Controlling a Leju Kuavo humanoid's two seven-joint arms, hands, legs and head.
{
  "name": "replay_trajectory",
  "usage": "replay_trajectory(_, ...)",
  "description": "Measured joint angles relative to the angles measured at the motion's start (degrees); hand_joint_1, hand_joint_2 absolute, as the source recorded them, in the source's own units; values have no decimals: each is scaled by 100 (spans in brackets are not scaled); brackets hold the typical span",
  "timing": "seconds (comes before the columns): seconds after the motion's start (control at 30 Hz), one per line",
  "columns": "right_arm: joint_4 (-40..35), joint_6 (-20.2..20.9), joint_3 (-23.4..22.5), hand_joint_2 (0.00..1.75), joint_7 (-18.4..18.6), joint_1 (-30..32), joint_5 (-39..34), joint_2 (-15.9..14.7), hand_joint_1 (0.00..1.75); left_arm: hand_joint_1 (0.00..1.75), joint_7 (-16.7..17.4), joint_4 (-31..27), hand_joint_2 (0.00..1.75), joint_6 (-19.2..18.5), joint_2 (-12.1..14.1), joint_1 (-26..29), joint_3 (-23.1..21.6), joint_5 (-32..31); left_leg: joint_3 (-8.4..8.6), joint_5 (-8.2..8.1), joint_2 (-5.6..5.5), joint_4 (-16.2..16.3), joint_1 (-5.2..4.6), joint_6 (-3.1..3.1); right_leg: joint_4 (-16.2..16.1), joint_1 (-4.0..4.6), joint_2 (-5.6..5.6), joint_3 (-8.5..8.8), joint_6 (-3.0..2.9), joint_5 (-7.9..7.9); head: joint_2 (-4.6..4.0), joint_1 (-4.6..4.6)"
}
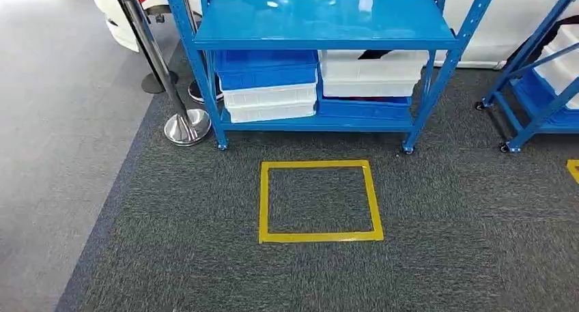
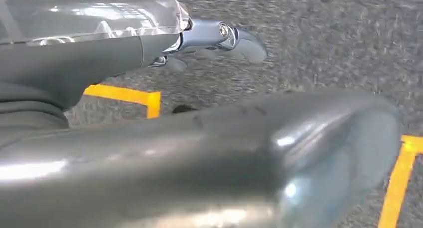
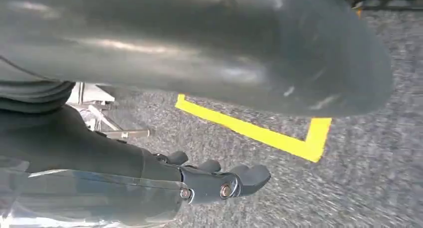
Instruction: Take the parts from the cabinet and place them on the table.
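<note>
Ahead, in the head view, a blue shelving rack (image 1: pixel 321 32) stands on dark carpet behind a yellow tape square (image 1: pixel 319 201). Its bottom shelf holds a blue bin (image 1: pixel 266 69) stacked on white bins (image 1: pixel 270 104), with more white bins (image 1: pixel 372 76) beside them; any parts inside are hidden. In the left wrist view, the left hand (image 2: pixel 209 38) hangs over carpet, fingers extended, holding nothing. In the right wrist view, the right hand (image 3: pixel 219 180) hangs likewise, fingers loosely apart, empty.

Second blue rack (image 1: pixel 539 87) cut off at edge, bin (image 1: pixel 372 73) contents hidden — carpet (image 3: pixel 374 153) blurred
</note>
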Motion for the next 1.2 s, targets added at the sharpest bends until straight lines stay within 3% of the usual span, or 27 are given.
replay_trajectory(0.07, -2, 4, -13, 0, 0, -33, 0, 0, 0, 0, 0, 0, 0, 0, 0, -39, 0, 0, 89, -135, -1, -101, -22, 57, -8, -32, -29, 113, 74, 0, 0, 0)
replay_trajectory(0.1, -2, 15, -17, 0, -9, -40, -9, 2, 0, 0, 2, 0, 0, 0, 0, -38, 2, 0, 140, -184, -16, -160, -15, 103, 63, -35, -40, 109, 141, 110, 0, 2)
replay_trajectory(0.13, -6, 17, -20, 0, -17, -65, -11, 2, 0, 0, 2, 0, 0, 0, -2, -45, 2, 0, 331, -178, -51, -276, 25, 121, 283, -32, -58, -14, 186, 210, 4, -9)
replay_trajectory(0.17, -7, 22, -24, 0, -24, -57, -17, 2, 0, 0, -2, 0, 0, 0, -2, -39, 2, 0, 468, -216, -43, -375, 36, 151, 660, -49, -39, -201, 195, 308, -2, 5)
replay_trajectory(0.2, -7, 22, -28, 0, -39, -55, -22, 2, 0, 0, 0, 0, 0, -2, -4, -46, 2, 0, 550, -241, -45, -419, 33, 167, 1043, -39, -17, -463, 194, 270, 2, 2)
replay_trajectory(0.27, -7, 20, -50, 0, -50, -59, -26, -6, 0, 0, 4, 0, 0, -18, -7, -56, 2, 0, 673, -355, -53, -435, 34, 185, 1589, -42, -4, -1016, 216, -106, 0, 5)
replay_trajectory(0.3, -7, 17, -72, 0, -48, -51, -26, -9, 0, 0, 11, 0, 0, -22, -7, -55, 2, 0, 761, -429, -75, -435, 34, 183, 1700, -43, -3, -1233, 250, -343, 0, 2)
replay_trajectory(0.33, -7, 17, -83, 0, -48, -41, -35, -11, 0, 0, 13, 0, 0, -31, -11, -45, 2, 0, 858, -506, -96, -434, 40, 171, 1642, -45, -4, -1356, 258, -436, 0, 2)
replay_trajectory(0.37, -4, 22, -96, 0, -44, -4, -100, -11, 0, 0, 26, 0, 0, -33, -18, -39, 2, 0, 964, -592, -78, -434, 48, 155, 1436, -44, -7, -1398, 239, -373, -2, 4)
replay_trajectory(0.4, -2, 35, -140, 0, -50, 11, -202, -11, 0, 0, 35, 0, 0, -35, -22, -26, 2, -2, 1069, -676, -67, -434, 54, 138, 1122, -42, -19, -1380, 206, -143, -2, 4)
replay_trajectory(0.43, -2, 37, -212, 0, -52, 19, -292, -11, 0, 0, 46, 0, 0, -35, -31, -16, 2, -2, 1185, -773, -36, -435, 56, 118, 720, -37, -79, -1342, 175, 267, -2, 4)
replay_trajectory(0.47, 2, 31, -273, 0, -50, 36, -328, -11, 0, 0, 57, 2, 0, -35, -33, 4, 2, -4, 1246, -878, 6, -439, 44, 85, 340, -17, -277, -1341, 117, 927, -2, 4)
replay_trajectory(0.5, 7, 4, -291, 0, -42, 29, -326, -9, 0, 0, 66, 2, 0, -35, -31, 4, 2, -11, 1344, -988, 36, -366, 3, 55, 209, 18, -385, -1400, 86, 1171, 0, 0)
replay_trajectory(0.53, 4, -37, -299, 0, -14, -21, -291, -9, 0, 0, 70, 2, 0, -35, -28, -9, 2, -20, 1362, -1055, 69, -429, -8, 9, 251, 14, -286, -1352, 32, 1040, -2, -8)
replay_trajectory(0.57, 2, -70, -302, 0, 9, -26, -260, -4, 0, 0, 74, -2, 0, -35, -24, -24, 2, -20, 1510, -1055, 97, -471, -10, -32, 231, 10, -240, -1335, 9, 1049, 0, -15)
replay_trajectory(0.63, 0, -87, -308, 0, 39, -23, -251, 9, 0, 0, 79, -2, 0, -33, -22, -73, 2, -20, 1370, -879, 96, -121, -11, -94, 189, -12, -187, -1187, -70, 963, 2, -19)
replay_trajectory(0.7, 0, -70, -343, 0, 50, 2, -312, 9, 0, 0, 79, -2, 0, -35, -22, -84, 0, -22, 855, -696, 47, 739, 41, -162, 107, -13, -145, -1013, -131, 859, 0, -20)
replay_trajectory(0.73, 0, -44, -377, 0, 48, -2, -356, 9, 0, 0, 79, -2, 0, -35, -22, -81, 0, -22, 576, -797, 47, 1084, 64, -201, 76, -12, -108, -926, -135, 803, 0, -22)
replay_trajectory(0.77, 0, -18, -411, 0, 39, -8, -383, 9, 0, 0, 79, -2, 0, -35, -22, -75, 0, -22, 334, -1052, 47, 1308, 87, -218, 55, -12, -54, -828, -135, 740, 0, -19)
replay_trajectory(0.83, 0, -4, -463, 0, 28, -5, -407, 9, 0, 0, 81, 0, 0, -35, -24, -34, 0, -22, 19, -1679, 47, 1355, 120, -220, 43, -20, 80, -625, -124, 589, 0, -22)
replay_trajectory(0.87, 0, -7, -481, 0, 20, -6, -400, 9, 0, 0, 79, 0, 0, -35, -22, -17, 0, -20, -53, -1801, 47, 1206, 131, -204, 43, -22, 104, -511, -118, 506, 0, -20)
replay_trajectory(0.9, 0, -15, -487, 0, 18, 1, -363, 9, 0, 0, 79, 0, 0, -35, -22, -11, 0, -20, -71, -1678, 47, 914, 134, -196, 42, -20, 129, -384, -115, 415, 0, -20)
replay_trajectory(0.93, 0, -26, -490, 0, 17, 13, -303, 9, 0, 0, 79, 0, 0, -35, -24, -5, 0, -24, -68, -1342, 47, 598, 130, -162, 40, -12, 140, -282, -101, 337, -2, -22)
replay_trajectory(1.0, 18, -39, -490, 0, 17, 63, -221, 33, 0, 0, 83, 7, 0, -35, -11, 30, 0, -39, -130, -101, 48, -48, 74, -77, 62, 3, 145, -131, -58, 183, 2, -22)
replay_trajectory(1.07, 15, -57, -490, 0, 11, 47, -192, 35, 0, 0, 90, 7, 0, -37, -11, -1, 0, -74, 27, -107, 31, -58, 12, -20, -34, -30, 179, 4, 50, 44, 2, -24)
replay_trajectory(1.13, 9, -74, -487, 0, -2, 9, -168, 37, 0, 0, 83, 4, 0, -37, -11, -28, 0, -96, 202, -166, 1, -180, 7, 93, 213, -35, 163, 64, 151, 205, 0, -20)
replay_trajectory(1.2, 4, -59, -487, 0, -59, -24, -151, 39, 0, 0, 79, 2, 0, -50, -11, -65, 2, -96, 379, -225, -14, -260, 33, 169, 812, -43, 89, -250, 171, 286, 0, -17)
